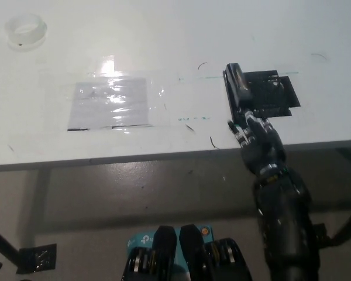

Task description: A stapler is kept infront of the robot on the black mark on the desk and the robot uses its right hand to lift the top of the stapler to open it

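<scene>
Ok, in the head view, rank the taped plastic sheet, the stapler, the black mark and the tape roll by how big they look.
1. Plastic sheet, largest.
2. Black mark.
3. Stapler, partly hidden by the right hand, so its rank against the mark is unsure.
4. Tape roll, smallest, though farthest away.
</scene>
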